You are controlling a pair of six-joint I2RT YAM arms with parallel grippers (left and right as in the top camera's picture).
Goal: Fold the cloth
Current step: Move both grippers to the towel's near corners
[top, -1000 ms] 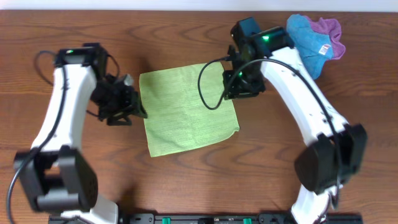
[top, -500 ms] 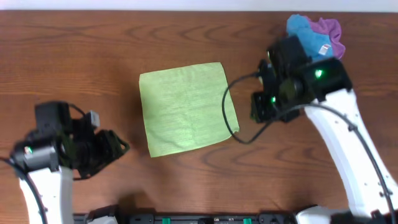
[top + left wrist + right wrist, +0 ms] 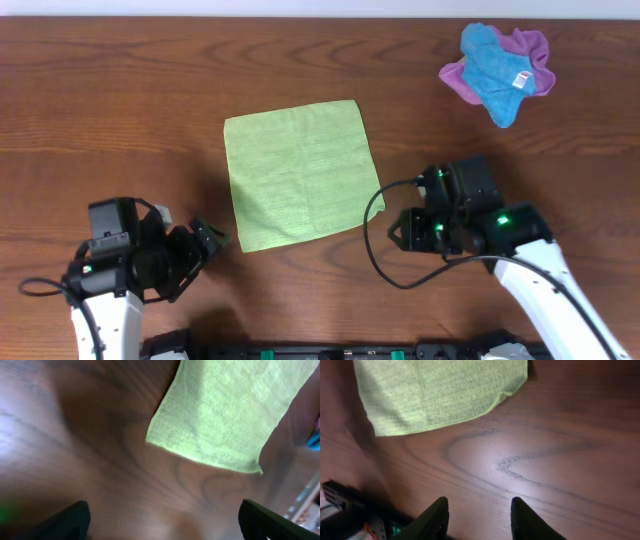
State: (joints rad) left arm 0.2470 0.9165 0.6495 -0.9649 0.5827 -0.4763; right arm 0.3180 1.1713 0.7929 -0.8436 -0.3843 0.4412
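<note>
Overhead: my 2 arms sit bent low at the near edge of the table. The left gripper and right gripper flank the cloth, which lies flat mid-table, untouched. A blue cloth lies on a purple cloth at the far right. Left wrist: fingers wide apart, empty, cloth corner ahead. Right wrist: fingers parted, holding nothing, over bare wood.

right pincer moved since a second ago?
Yes. The right pincer has pulled back from the cloth's right edge toward the table's near edge, and is now just off the cloth's near right corner.
</note>
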